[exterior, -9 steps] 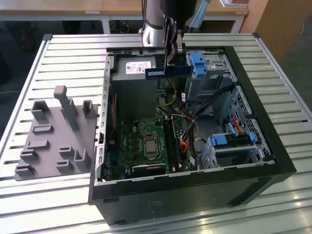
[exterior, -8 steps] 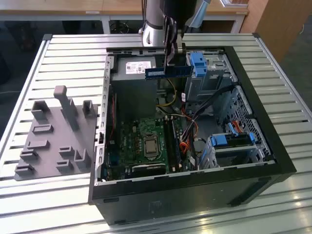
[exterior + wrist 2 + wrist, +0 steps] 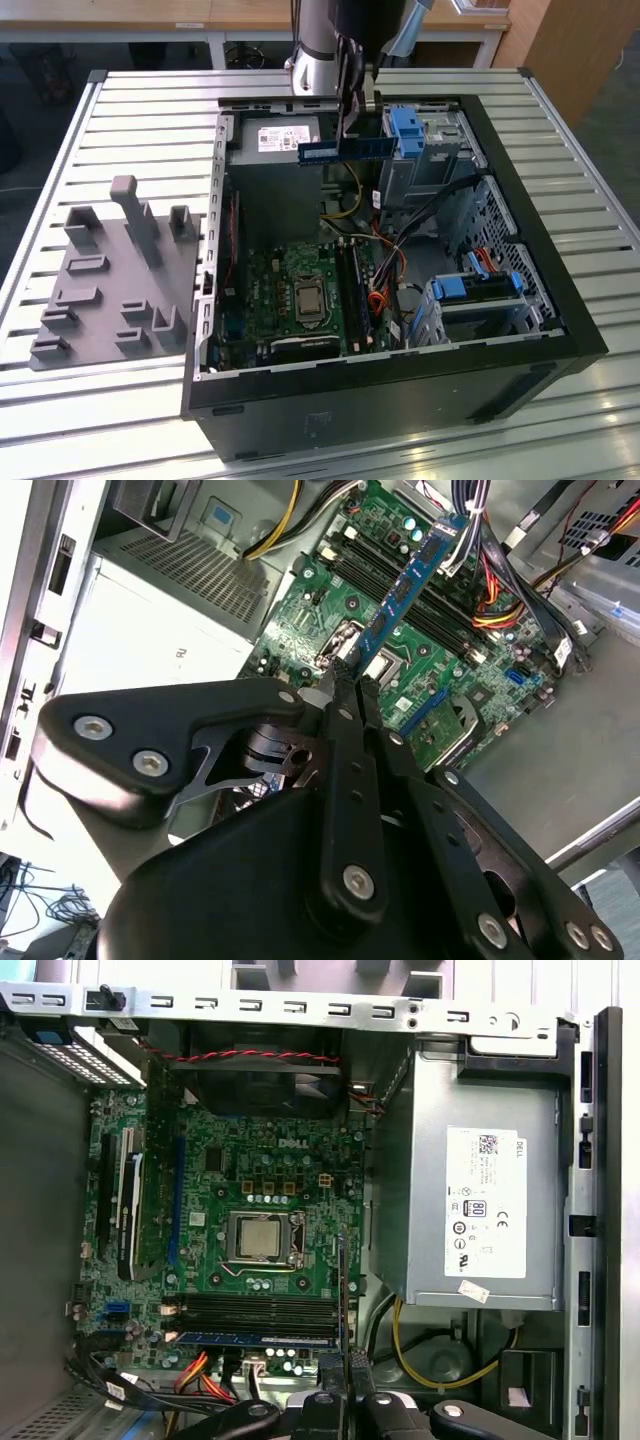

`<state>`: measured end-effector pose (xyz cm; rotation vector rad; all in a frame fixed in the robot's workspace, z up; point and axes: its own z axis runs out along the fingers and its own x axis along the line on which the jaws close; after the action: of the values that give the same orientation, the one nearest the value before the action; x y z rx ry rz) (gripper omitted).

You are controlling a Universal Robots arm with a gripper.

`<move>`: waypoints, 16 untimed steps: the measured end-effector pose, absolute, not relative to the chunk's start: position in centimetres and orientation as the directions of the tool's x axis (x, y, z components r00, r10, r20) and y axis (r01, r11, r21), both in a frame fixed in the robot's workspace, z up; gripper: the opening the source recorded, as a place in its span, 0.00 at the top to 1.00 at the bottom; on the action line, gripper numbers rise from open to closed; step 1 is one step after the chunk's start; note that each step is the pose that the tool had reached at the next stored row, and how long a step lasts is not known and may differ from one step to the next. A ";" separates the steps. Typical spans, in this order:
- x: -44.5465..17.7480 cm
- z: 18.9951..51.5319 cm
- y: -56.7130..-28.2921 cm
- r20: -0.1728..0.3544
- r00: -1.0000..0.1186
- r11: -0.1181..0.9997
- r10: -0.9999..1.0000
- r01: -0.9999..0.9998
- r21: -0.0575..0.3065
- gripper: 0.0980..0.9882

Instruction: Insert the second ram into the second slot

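Observation:
My gripper (image 3: 350,132) is shut on the second ram (image 3: 335,150), a thin blue stick held level above the back of the open computer case. In the second wrist view the fingertips (image 3: 340,680) pinch the middle of the stick (image 3: 405,585), which hangs over the green motherboard. In the first wrist view the stick (image 3: 342,1280) shows edge-on, rising from the gripper (image 3: 345,1370). It crosses the row of black memory slots (image 3: 260,1308) and stands well above them. Another blue stick (image 3: 255,1339) appears seated in the slot alongside. In the exterior view the slots (image 3: 355,290) lie far below the gripper.
The grey power supply (image 3: 275,140) sits just beside the held stick. Blue drive-bay tabs (image 3: 408,130) and cables (image 3: 400,240) crowd the exterior view's right. The processor socket (image 3: 262,1237) lies near the slots. A grey fixture plate (image 3: 110,280) rests outside the case (image 3: 560,250).

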<state>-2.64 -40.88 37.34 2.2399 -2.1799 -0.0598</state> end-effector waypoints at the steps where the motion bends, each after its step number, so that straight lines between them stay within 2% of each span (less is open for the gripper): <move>1: -2.6 37.3 -40.9 -0.017 0.027 -0.027 -1.000 -0.999 0.038 0.96; 16: -2.6 37.3 -41.6 -0.017 0.027 -0.027 -1.000 -0.999 0.038 0.96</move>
<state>-2.64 -41.65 37.33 2.2399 -2.1799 -0.0597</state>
